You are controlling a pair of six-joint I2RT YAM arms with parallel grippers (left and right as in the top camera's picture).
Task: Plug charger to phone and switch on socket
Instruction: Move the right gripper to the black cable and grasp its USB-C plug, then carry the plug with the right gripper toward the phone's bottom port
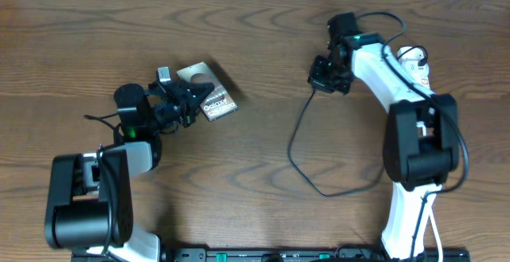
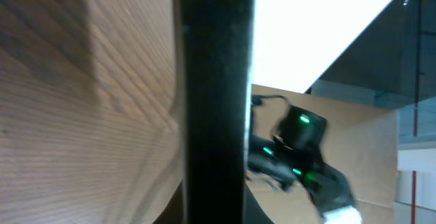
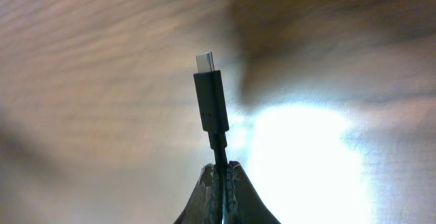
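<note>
The left arm (image 1: 88, 198) rises from the tabletop's (image 1: 255, 23) near left corner. The left pincer (image 1: 194, 95) is clenched on the left end of the phone (image 1: 213, 99). The phone sits left of centre, angled, with its face and "Galaxy" lettering turned up toward the overhead camera. It is lifted clear of the wood. In the left wrist view the phone (image 2: 214, 81) shows only as a dark upright bar filling the middle, blurred, with the right arm (image 2: 300, 149) and its green lights beyond.

Right of centre, the charger (image 1: 292, 146) trails in a loose curve across the tabletop, looping toward the right arm's (image 1: 418, 142) base. Its upper end rises into the right pincer (image 1: 320, 79), which is well apart from the phone. In the right wrist view the right pincer (image 3: 221, 186) is clamped on the cable just below the connector (image 3: 212, 101), which stands straight out with its metal tip bare and pointing away over the wood.

Farthest right, the socket (image 1: 421, 72) peeks out white with a small red mark, mostly hidden by the right arm.
</note>
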